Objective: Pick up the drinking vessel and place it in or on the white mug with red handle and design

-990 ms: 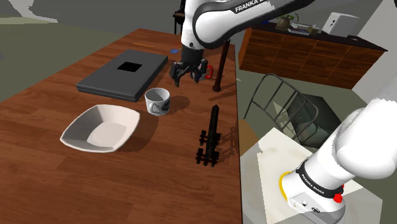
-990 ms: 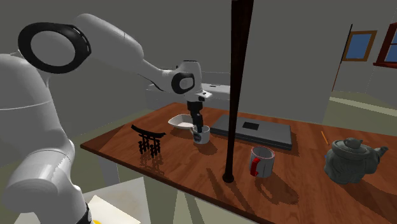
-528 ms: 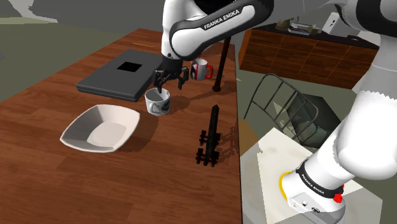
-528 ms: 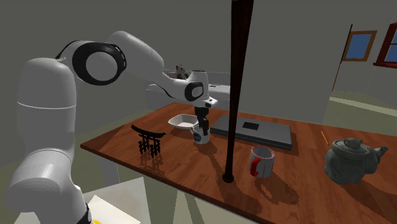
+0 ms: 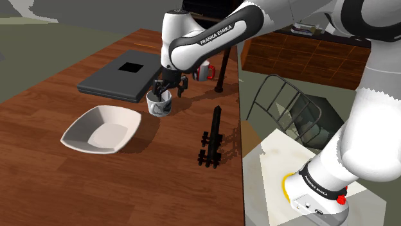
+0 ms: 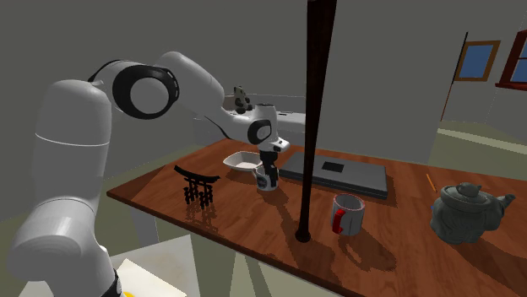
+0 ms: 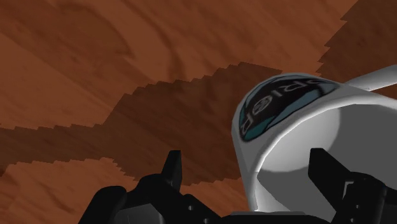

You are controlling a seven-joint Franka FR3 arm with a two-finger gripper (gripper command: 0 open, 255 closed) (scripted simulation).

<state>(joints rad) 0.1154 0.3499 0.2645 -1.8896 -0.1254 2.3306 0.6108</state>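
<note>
A reddish-brown wooden table (image 5: pixel 160 192) carries everything, with the robot's stand (image 5: pixel 321 186) at the shoulder view's lower right. Nearest the stand is a small black gate-shaped rack (image 5: pixel 211 142), and toward that view's left a shallow white dish (image 5: pixel 101 130). Beyond them the drinking vessel, a white cup (image 5: pixel 159 106) with a dark round emblem, stands upright on the wood. The gripper (image 5: pixel 164 92) is down at its rim. In the wrist view the fingers (image 7: pixel 170 168) stand well apart and straddle the cup's wall, one outside and one inside, neither pressed to it, so nothing is held. Farther back lie a dark flat slab (image 5: pixel 125 75), the white mug with red handle (image 6: pixel 346 213), a thin dark pole (image 6: pixel 311 118) and a grey teapot (image 6: pixel 467 211).
</note>
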